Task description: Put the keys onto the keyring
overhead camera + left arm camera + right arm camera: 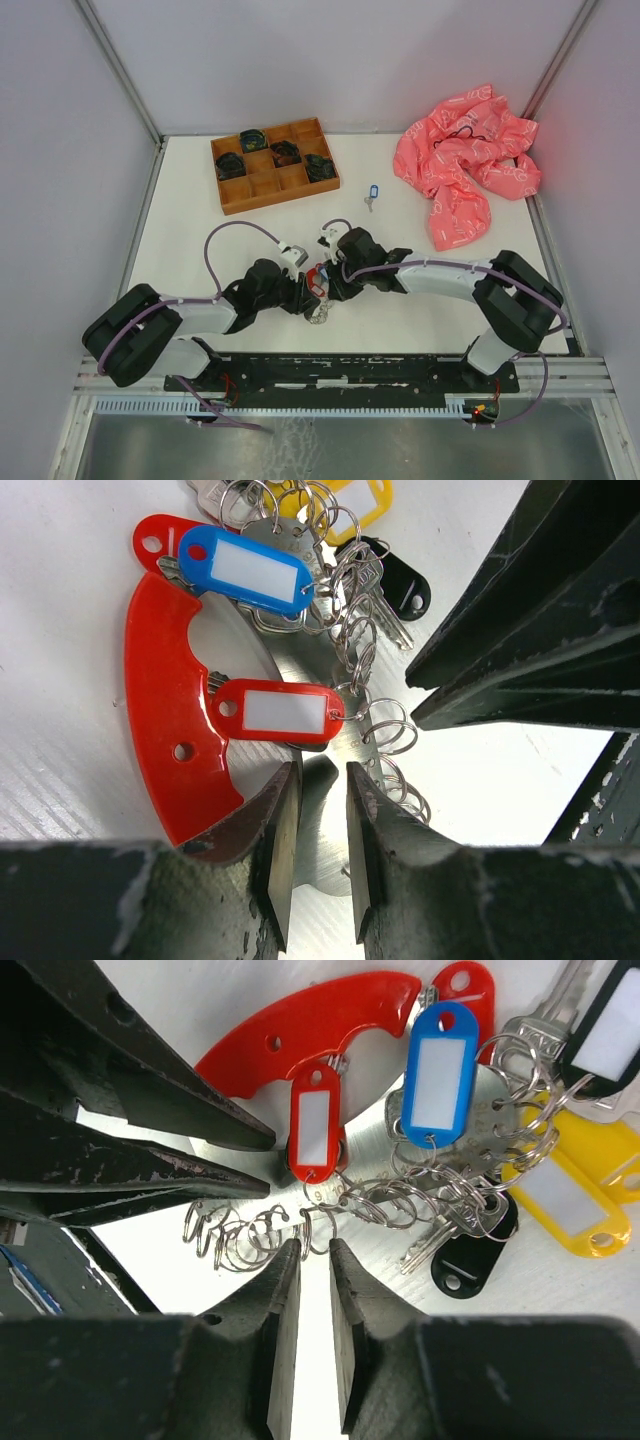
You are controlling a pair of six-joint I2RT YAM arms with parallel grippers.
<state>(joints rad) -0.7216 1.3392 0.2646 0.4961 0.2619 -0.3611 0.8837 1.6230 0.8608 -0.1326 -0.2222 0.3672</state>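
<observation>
we've got: keyring (165, 730) red and silvery | blue tag (255, 572), red tag (275, 710), yellow tag (560, 1195), black tag (608, 1030), all with white inserts | cloth (465, 160) pink, pale print | tray (283, 199) orange-brown | table (200, 230) white

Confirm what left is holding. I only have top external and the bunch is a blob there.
Observer: Left wrist shows the left gripper with its jaws nearly together on the silvery metal plate joined to the red crescent handle.
Operator: And right?
Observer: Right wrist shows the right gripper with its tips at one small split ring on the plate's edge. Whether it grips the ring can't be told.
Operator: Any free rings left?
Observer: Yes, a cluster of bare rings at the row's end, with no keys on them.
</observation>
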